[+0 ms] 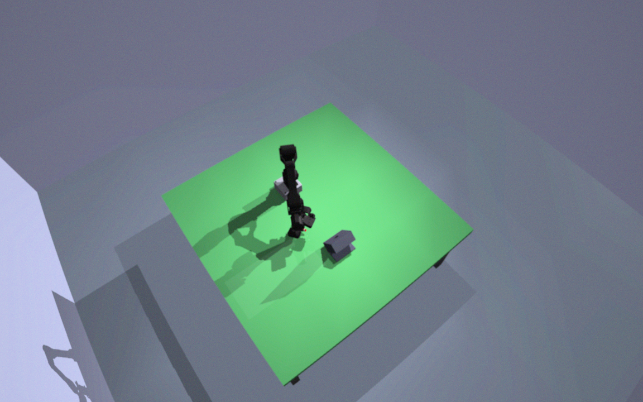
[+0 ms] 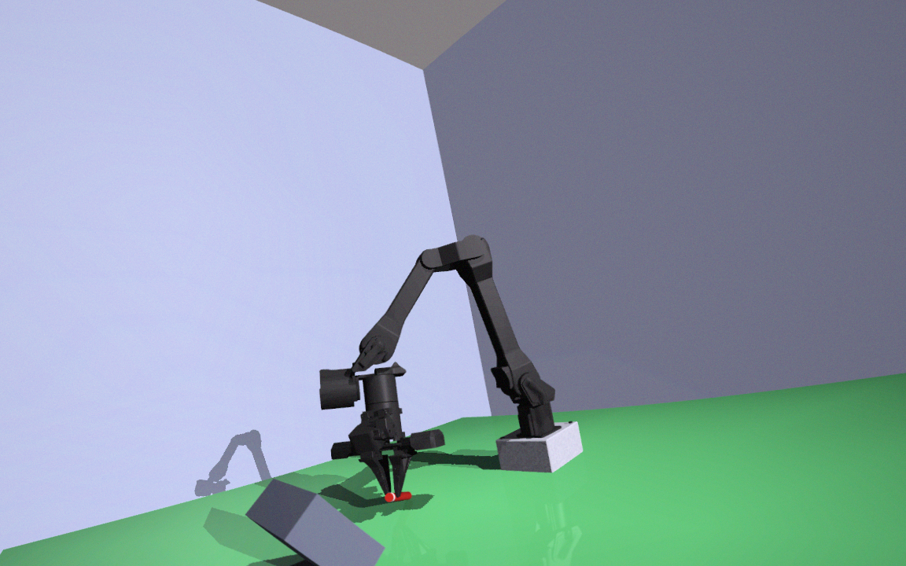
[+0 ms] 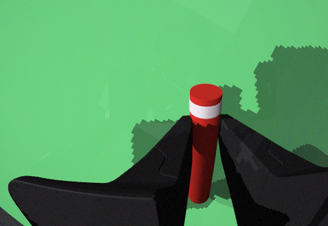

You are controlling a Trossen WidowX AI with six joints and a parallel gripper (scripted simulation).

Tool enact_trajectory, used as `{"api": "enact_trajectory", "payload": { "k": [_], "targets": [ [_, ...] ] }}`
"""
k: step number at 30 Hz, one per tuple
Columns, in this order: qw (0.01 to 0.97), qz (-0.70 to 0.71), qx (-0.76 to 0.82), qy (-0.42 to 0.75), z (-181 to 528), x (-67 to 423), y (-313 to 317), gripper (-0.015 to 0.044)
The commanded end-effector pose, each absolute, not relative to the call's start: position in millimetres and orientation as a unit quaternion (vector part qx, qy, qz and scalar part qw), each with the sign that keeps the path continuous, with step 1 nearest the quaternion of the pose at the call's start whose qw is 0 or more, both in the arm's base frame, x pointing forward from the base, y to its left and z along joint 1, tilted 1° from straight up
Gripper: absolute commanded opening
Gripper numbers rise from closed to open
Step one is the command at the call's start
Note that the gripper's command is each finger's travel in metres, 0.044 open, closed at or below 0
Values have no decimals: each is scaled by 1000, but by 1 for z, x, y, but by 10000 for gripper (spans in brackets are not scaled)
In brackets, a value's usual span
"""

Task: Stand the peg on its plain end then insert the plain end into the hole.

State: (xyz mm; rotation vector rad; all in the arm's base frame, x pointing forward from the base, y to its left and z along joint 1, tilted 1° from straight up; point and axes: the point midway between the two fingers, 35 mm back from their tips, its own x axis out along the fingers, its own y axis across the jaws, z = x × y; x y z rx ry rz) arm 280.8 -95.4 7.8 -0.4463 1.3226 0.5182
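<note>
The red peg has a white band near the end that faces the wrist camera. My gripper is shut on it just behind the band, with one finger on each side. In the exterior view the peg is close to level and looks slightly above the table; the gap is hard to judge. Its plain end points away from the panel. The grey sloped panel stands apart from the gripper. Its hole shows as a small dark mark, and its face is hidden in the exterior view.
The green table carries the arm's pale base block behind the gripper. The panel is the only other object standing near the gripper. Shadows of the arm fall across the table.
</note>
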Motion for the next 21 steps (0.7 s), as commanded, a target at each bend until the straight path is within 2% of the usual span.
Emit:
{"api": "enact_trajectory", "payload": {
  "k": [1, 21],
  "targets": [
    [747, 238, -202, 586, 12, 280, -96, 50],
    [795, 255, -181, 520, 19, 270, -103, 50]
  ]
}}
